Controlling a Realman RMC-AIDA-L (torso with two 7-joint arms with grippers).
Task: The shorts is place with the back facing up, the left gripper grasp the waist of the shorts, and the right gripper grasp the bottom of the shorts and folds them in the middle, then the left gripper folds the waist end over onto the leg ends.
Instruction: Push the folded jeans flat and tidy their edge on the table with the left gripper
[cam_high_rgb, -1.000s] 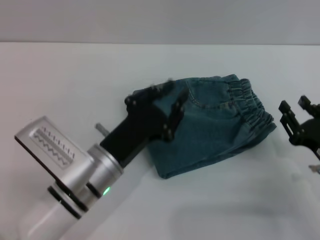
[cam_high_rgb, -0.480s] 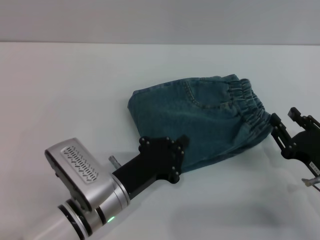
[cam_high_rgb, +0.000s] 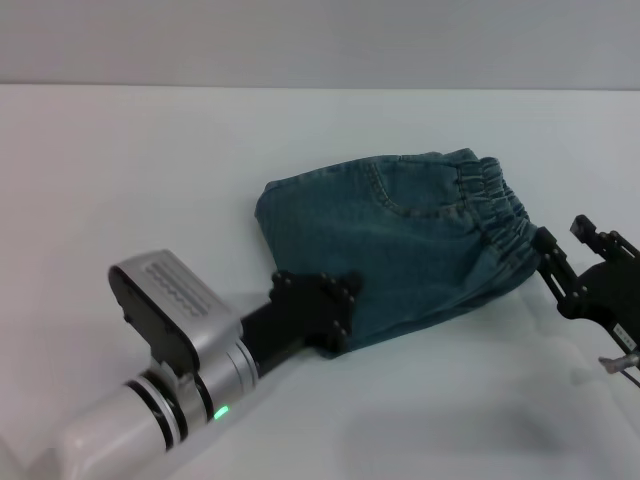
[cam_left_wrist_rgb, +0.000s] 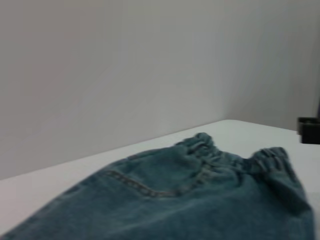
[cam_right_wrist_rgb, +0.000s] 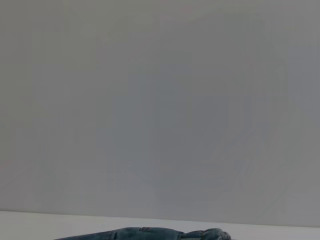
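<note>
The blue denim shorts (cam_high_rgb: 410, 245) lie folded in a compact bundle on the white table, pocket side up. Their ruffled waist (cam_high_rgb: 500, 215) is at the right end; the leg ends are hidden beneath it. My left gripper (cam_high_rgb: 318, 308) is closed low on the bundle's near-left corner. Just right of the waist band, my right gripper (cam_high_rgb: 565, 250) is open and holds nothing. The left wrist view looks across the shorts (cam_left_wrist_rgb: 175, 200) to the waist (cam_left_wrist_rgb: 235, 157). The right wrist view catches only a sliver of the shorts (cam_right_wrist_rgb: 150, 234).
The white table (cam_high_rgb: 120, 180) extends all around the bundle up to a grey back wall. A black part of the right gripper (cam_left_wrist_rgb: 310, 130) shows at the edge of the left wrist view.
My left gripper has come down from above the shorts' left part to the near-left corner. The right gripper has shifted a little toward the waist. The shorts lie still.
</note>
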